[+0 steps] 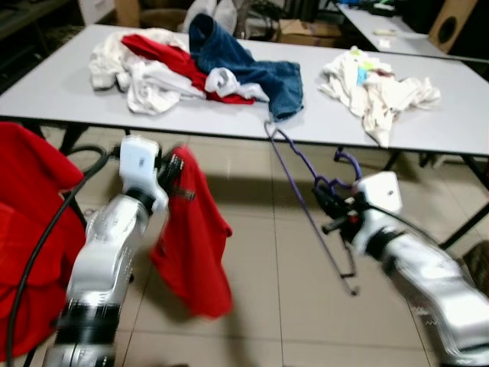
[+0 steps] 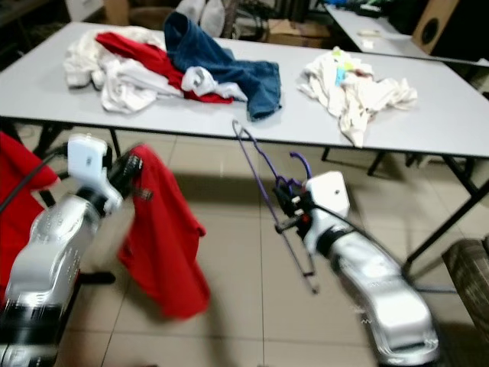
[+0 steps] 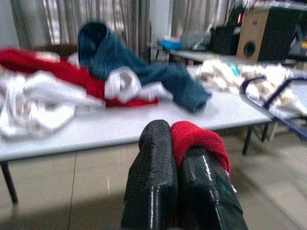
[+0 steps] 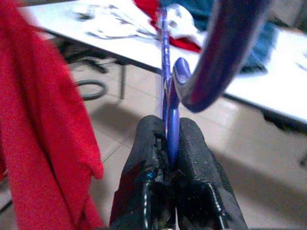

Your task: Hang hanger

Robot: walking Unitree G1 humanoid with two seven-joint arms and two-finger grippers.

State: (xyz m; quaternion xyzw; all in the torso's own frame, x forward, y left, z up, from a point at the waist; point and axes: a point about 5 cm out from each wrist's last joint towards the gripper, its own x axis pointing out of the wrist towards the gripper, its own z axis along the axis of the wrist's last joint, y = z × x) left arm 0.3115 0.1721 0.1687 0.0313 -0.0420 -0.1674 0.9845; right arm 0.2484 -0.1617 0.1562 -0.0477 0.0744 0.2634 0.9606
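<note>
A purple hanger (image 1: 299,183) hangs in the air in front of the table, its hook (image 4: 225,52) curving up near the wrist camera. My right gripper (image 4: 170,143) is shut on the hanger just below the hook. A red garment (image 1: 192,237) droops from my left gripper (image 3: 176,143), which is shut on a fold of it. The garment hangs to the left of the hanger, with a gap between them.
A grey folding table (image 1: 321,126) stands ahead with a heap of red, white and blue clothes (image 1: 191,69) and a white pile (image 1: 374,88). More red cloth (image 1: 30,229) sits at my far left. Tiled floor lies below.
</note>
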